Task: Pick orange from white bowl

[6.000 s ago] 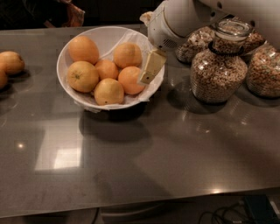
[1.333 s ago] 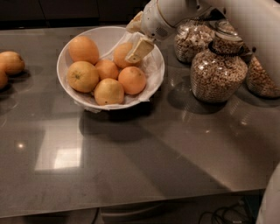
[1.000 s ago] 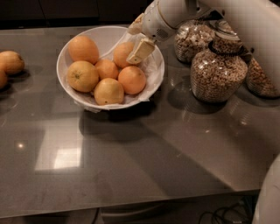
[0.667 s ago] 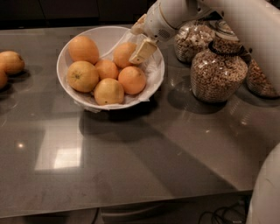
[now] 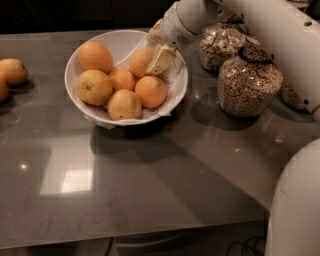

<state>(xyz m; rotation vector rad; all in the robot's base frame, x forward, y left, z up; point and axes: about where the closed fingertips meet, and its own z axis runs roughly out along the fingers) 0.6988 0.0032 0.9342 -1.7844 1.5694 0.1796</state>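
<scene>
— Where is the claw [image 5: 157, 46] seen?
— Over the white bowl's [image 5: 118, 42] back right side, fingers [image 5: 161, 59] held apart.
— And the orange [image 5: 140, 62]?
— Nestled in that bowl on the desk [image 5: 150, 190], touched by one finger.

Tool [image 5: 156, 49] at rear right of bowl [image 5: 121, 41], jars [image 5: 248, 82] right of it

A grey, glossy tabletop [image 5: 200, 170] fills nearly the whole view. Toward 8 o'clock it mirrors a pale, squarish patch of light [image 5: 67, 175], with a small bright glint [image 5: 22, 166] just beside it at 9 o'clock. Behind the table's far edge, from 10 to 12 o'clock, lies a dark backdrop [image 5: 75, 15] with no detail. The gripper [image 5: 157, 50] hangs above the table near 12 o'clock. Below the front edge [image 5: 75, 241], a cable [image 5: 240, 246] shows at 5 o'clock against a dim floor.
</scene>
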